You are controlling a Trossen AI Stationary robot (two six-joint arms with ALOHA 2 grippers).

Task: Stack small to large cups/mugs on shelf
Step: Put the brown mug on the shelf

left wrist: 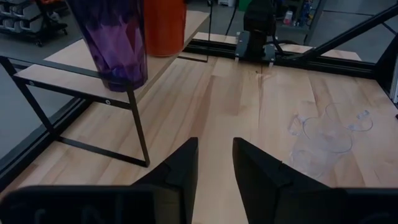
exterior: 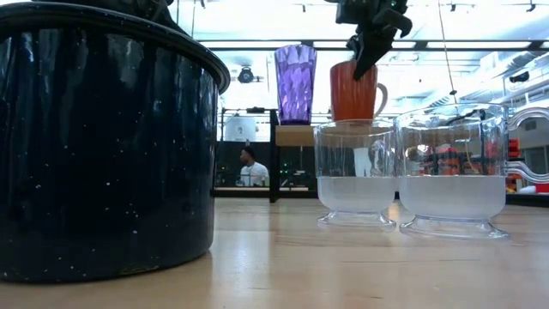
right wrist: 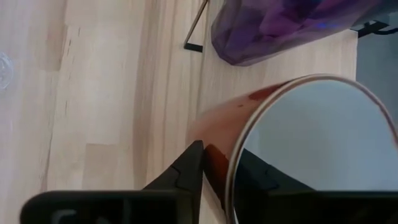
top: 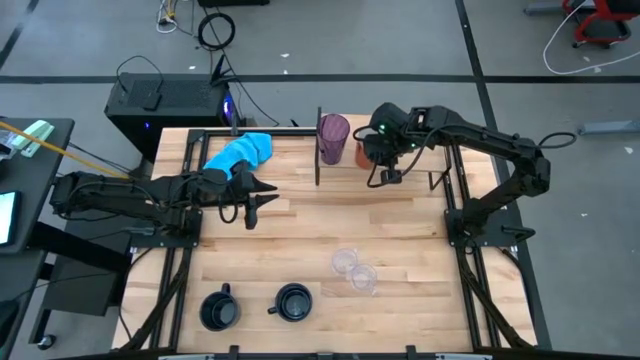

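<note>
The tall purple tumbler [exterior: 295,83] and the orange mug [exterior: 353,90] stand upright side by side on the wooden shelf [left wrist: 74,59] at the table's far side. My right gripper [right wrist: 217,165] is at the mug's rim from above, shut on its wall. Two clear plastic cups [top: 345,262] [top: 363,278] and two black mugs [top: 218,310] [top: 292,302] stand on the table's near half. My left gripper [left wrist: 211,168] hovers open over the table's left middle, with nothing between its fingers. My right gripper holds the orange mug by its rim wall [right wrist: 214,146], one finger [right wrist: 189,165] outside and the other inside the white hollow. The fingers slant steeply down from above. The mug stands upright with its bottom on the shelf board, beside the purple tumbler [right wrist: 280,25].
A bright blue cloth [top: 240,152] lies at the table's far left, by the shelf's left end. The shelf's thin dark uprights [left wrist: 138,127] stand on the table between my left gripper and the tumbler. Bare wood spreads across the table's middle [top: 320,225].
</note>
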